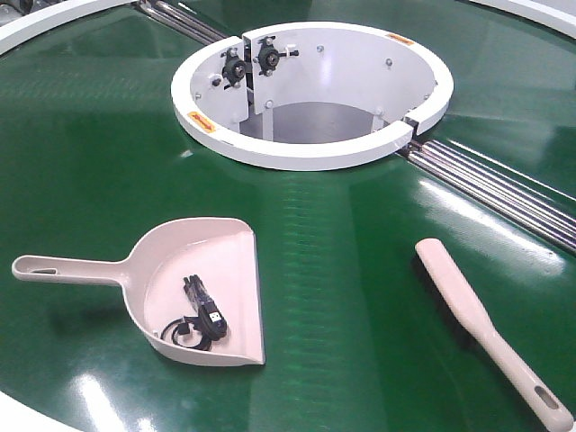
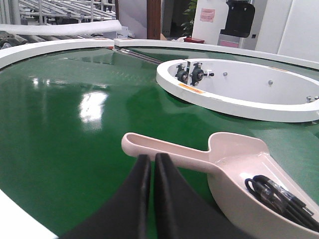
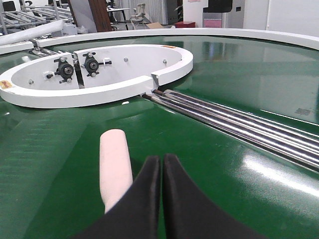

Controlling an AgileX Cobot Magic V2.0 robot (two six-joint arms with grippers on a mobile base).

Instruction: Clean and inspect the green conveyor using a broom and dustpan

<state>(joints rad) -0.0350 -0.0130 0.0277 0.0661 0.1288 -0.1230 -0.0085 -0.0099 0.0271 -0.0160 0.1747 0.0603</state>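
Observation:
The pinkish-beige dustpan [image 1: 193, 288] lies on the green conveyor [image 1: 342, 297] at the front left, handle pointing left, with a black coiled cable [image 1: 200, 317] inside it. The beige broom [image 1: 486, 328] lies at the front right, bristles down, handle toward the near edge. In the left wrist view my left gripper [image 2: 152, 158] is shut and empty, just short of the dustpan's handle [image 2: 164, 149]. In the right wrist view my right gripper [image 3: 162, 159] is shut and empty, beside and right of the broom's head [image 3: 114, 167]. Neither gripper shows in the front view.
A white ring-shaped opening [image 1: 310, 148] with black bearing mounts [image 1: 250, 61] sits at the back middle of the belt. Steel rollers [image 1: 504, 193] run from it to the right, and others run to the back left. The belt's white outer rim [image 2: 55, 46] curves round.

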